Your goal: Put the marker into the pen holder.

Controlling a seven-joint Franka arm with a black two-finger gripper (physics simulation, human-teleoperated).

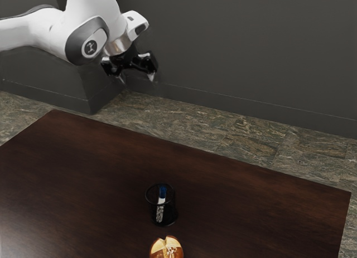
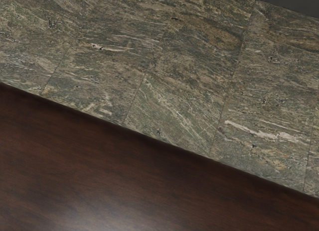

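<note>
At the exterior view's left, the white jointed arm (image 1: 33, 32) carries the black two-finger gripper (image 1: 136, 78), its fingers spread and nothing between them, well apart from the dark brown wooden table (image 1: 83, 157). Farther right, the white marker (image 1: 161, 201) stands blue end up inside the round black pen holder (image 1: 172, 214), near the glossy brown bread roll (image 1: 167, 249).

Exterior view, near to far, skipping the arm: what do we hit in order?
Bread roll → black pen holder with the marker in it → table's far edge → stone floor → dark gray wall.
</note>
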